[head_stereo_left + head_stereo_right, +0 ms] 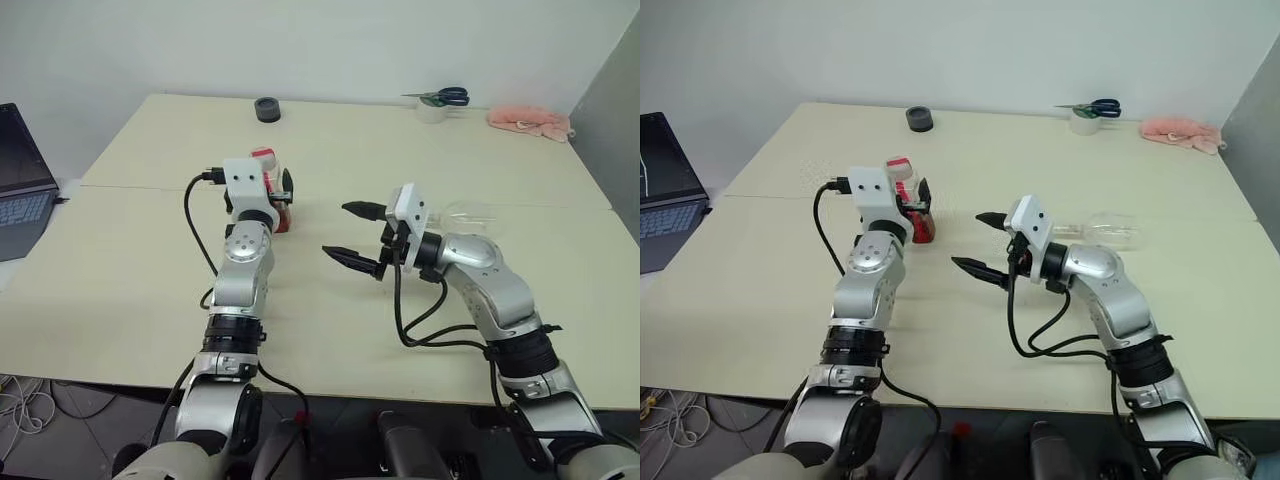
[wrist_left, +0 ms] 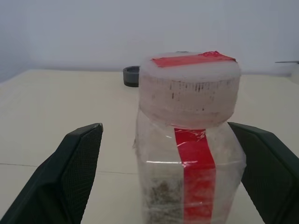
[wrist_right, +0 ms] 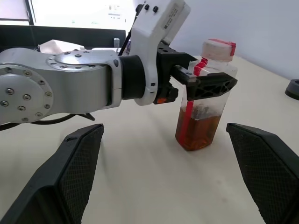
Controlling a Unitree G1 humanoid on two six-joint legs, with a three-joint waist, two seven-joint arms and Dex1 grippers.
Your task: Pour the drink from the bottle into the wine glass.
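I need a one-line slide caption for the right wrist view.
Open left gripper brackets the small clear plastic bottle of amber drink, still capped.

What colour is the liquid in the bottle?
Reddish-brown amber drink, filling the lower part of the bottle; clearest in the right wrist view.

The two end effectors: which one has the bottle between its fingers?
The left end effector: its open fingers flank the capped bottle. The right end effector is open too, apart from it.

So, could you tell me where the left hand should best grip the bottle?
Grip the bottle on its flat side walls, just below the wide cap, coming level from the robot's side. It stands upright between the open left hand fingers already.
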